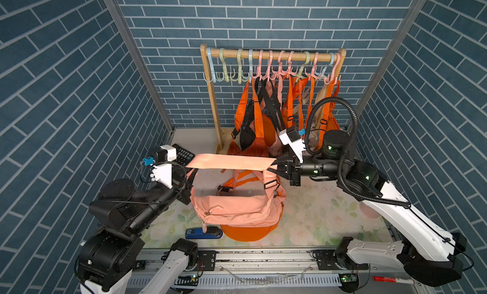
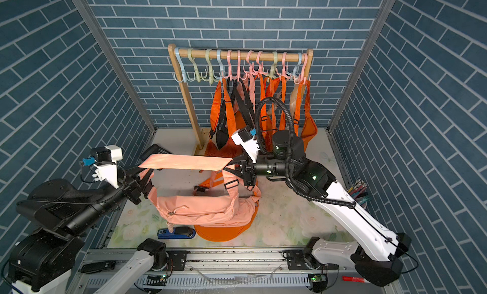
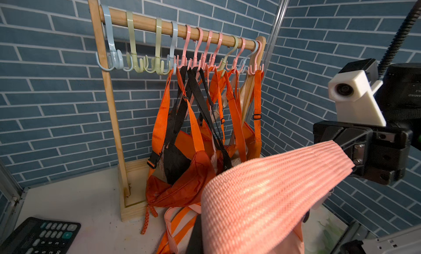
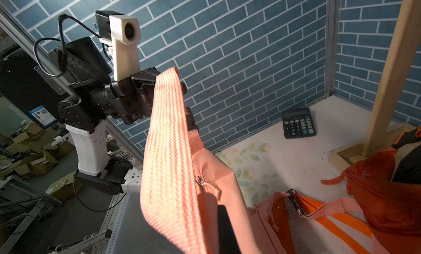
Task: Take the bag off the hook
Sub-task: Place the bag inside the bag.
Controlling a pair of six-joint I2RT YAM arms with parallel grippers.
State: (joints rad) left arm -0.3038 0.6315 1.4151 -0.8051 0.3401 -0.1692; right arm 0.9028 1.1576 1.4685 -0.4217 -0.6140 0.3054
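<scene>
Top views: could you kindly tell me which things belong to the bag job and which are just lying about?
Job: pink bag, its strap, left gripper and right gripper shut on it, hook rack.
Lying about: calculator, blue stapler, red marker.

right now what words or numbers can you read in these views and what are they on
"00" and "+": keys of the calculator; the other keys are too small to be sure of.
"MIAO", faint and partial: black motor housing.
Blue poster with a QR code: too small to read.
Red marker: print blurred.
</scene>
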